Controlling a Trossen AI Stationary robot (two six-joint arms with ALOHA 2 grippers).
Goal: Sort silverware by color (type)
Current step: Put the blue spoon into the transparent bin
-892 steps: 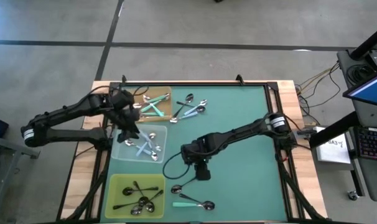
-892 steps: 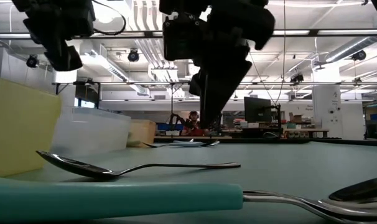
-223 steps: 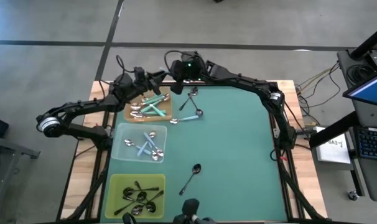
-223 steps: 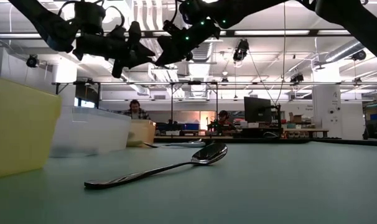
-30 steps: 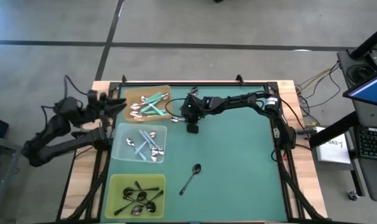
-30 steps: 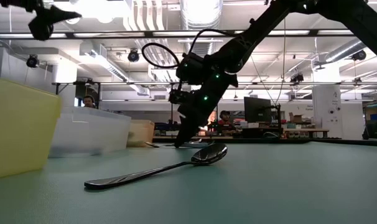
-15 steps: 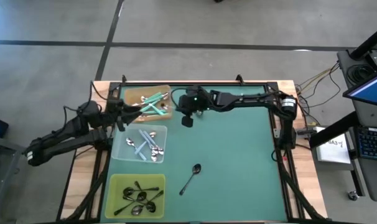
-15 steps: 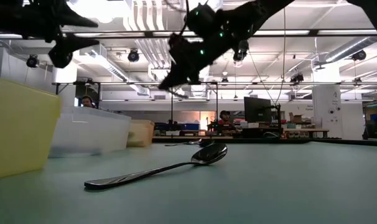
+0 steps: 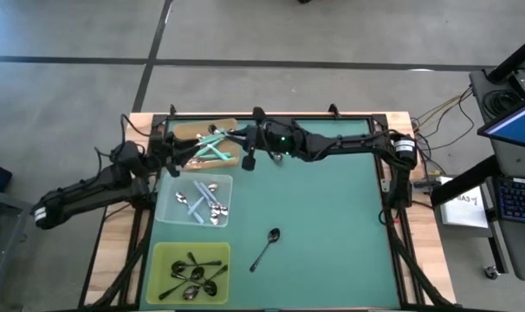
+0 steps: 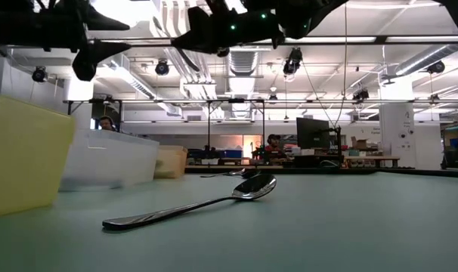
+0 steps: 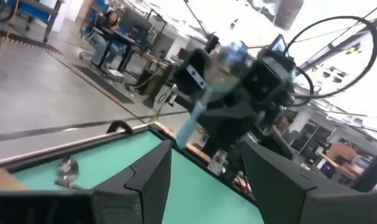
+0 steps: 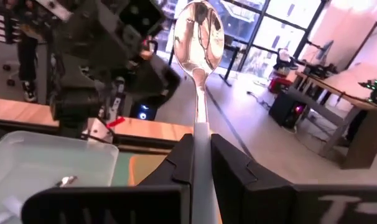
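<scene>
The right gripper (image 12: 201, 163) hangs above the far left of the green surface (image 9: 332, 217), just right of the brown tray (image 9: 183, 135), its fingers pinching the pale handle of a spoon (image 12: 198, 31) whose bowl points up. The left gripper (image 11: 204, 168) faces it from the left with fingers spread and empty. A black-handled spoon (image 9: 267, 247) lies alone on the near middle of the surface; others sit in the brown, clear (image 9: 171, 212) and yellow (image 9: 163, 256) trays.

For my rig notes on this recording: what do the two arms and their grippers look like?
Both arms are dark, slim and jointed. The left arm has a pale band at its elbow. The right arm carries looping black cable, a white ring at its far joint and green lights near the wrist. Gripper fingers are black, flat and angular.
</scene>
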